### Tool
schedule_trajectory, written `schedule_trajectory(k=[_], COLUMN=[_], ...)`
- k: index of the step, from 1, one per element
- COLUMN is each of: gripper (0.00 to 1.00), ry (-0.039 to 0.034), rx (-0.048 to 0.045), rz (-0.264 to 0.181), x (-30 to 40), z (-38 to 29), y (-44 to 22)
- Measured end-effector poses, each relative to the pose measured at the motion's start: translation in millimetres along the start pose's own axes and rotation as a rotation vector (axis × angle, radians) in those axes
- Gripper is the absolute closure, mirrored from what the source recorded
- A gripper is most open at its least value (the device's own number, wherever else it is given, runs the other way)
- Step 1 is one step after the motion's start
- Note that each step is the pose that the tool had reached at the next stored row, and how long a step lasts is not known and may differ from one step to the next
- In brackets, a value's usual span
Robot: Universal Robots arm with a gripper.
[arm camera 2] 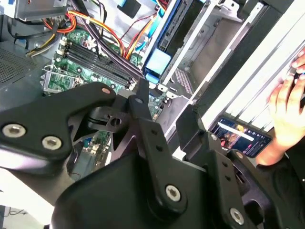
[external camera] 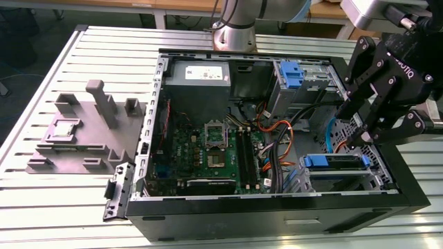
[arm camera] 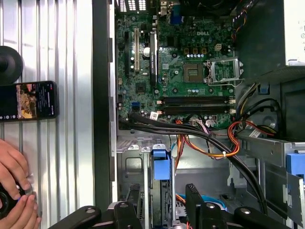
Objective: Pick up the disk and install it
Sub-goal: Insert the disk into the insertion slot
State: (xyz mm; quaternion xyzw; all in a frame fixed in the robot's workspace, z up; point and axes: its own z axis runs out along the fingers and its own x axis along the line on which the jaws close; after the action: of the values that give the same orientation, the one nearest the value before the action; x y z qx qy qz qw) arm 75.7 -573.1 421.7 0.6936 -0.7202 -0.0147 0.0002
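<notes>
Disk (external camera: 334, 162): blue-framed, lying in the drive bay of the computer case (external camera: 277, 210), just below the pincer (external camera: 358, 127).
Pincer: released, fingers spread, grasping nothing, hovering over that bay.
Motherboard (external camera: 207, 155): inside the case, to the exterior view's left of the pincer.

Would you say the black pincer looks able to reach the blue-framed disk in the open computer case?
Probably yes: the open black pincer hovers right above the blue-framed disk, and nothing lies between them.

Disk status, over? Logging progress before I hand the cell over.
Gripper open, empty, over the disk. Disk lies in the case, blue carrier showing. Cables close beside it.
</notes>
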Motion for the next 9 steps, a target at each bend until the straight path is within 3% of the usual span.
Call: schedule_trajectory(k=[4,8,9], gripper=[0.51,0.70,0.70], ry=[0.0002,0.0004,0.0005], rx=[0.0000,0.0000,0.0000], rz=[0.000,0.000,0.000], x=[0.0,0.0,0.0], z=[0.0,0.0,0.0], y=[0.0,0.0,0.0])
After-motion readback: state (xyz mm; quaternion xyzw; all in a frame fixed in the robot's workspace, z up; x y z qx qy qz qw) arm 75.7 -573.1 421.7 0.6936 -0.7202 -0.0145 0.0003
